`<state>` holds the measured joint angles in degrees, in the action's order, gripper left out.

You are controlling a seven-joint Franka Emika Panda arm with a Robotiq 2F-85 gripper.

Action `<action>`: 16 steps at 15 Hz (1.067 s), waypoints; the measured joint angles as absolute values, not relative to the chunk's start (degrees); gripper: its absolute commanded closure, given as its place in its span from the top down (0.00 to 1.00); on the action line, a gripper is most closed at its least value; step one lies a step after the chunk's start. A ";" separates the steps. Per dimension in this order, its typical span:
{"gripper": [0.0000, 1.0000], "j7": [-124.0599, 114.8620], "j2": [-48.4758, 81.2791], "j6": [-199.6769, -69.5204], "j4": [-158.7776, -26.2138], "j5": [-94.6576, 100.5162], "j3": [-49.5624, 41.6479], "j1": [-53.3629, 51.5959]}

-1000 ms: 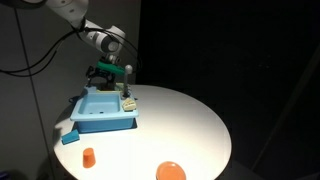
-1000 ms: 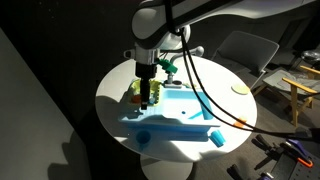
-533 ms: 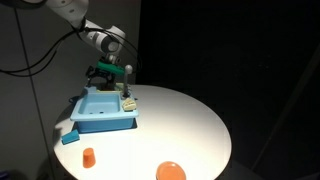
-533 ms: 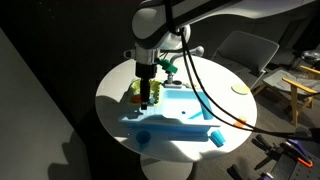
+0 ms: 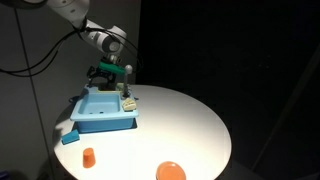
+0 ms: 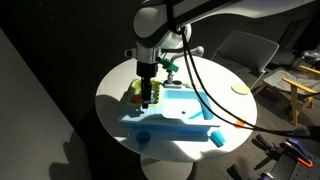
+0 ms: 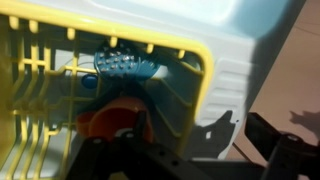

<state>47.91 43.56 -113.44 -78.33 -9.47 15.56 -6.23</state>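
Table: round white top [image 5: 190, 120], everything stands on it
Sink: blue toy basin [image 5: 100, 108] near the table's edge, a grey tap [image 5: 105, 70] rising behind it
Rack: yellow dish rack [image 6: 134, 92] just beside the sink, directly under me
My hand: my gripper [image 6: 150, 98] points down over the rack; in the wrist view my fingers are spread
Plate: orange [image 5: 171, 171], well apart from the sink
Cup: small, orange [image 5: 89, 157], near the sink's front
In the rack: an orange piece [image 7: 115, 122] and a blue studded piece [image 7: 125, 65]

A round white table [image 5: 185, 125] carries a blue sink [image 5: 105, 124], orange cup [image 5: 89, 157] and orange plate [image 5: 171, 171].
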 measured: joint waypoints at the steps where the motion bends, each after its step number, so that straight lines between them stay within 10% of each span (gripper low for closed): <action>1: 1.00 48.19 43.56 -113.26 -78.29 -9.47 15.56 -6.23; 16: 1.00 51.14 43.62 -111.66 -76.18 -3.81 14.84 -6.48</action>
<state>51.14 43.62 -111.66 -76.18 -3.81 14.84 -6.48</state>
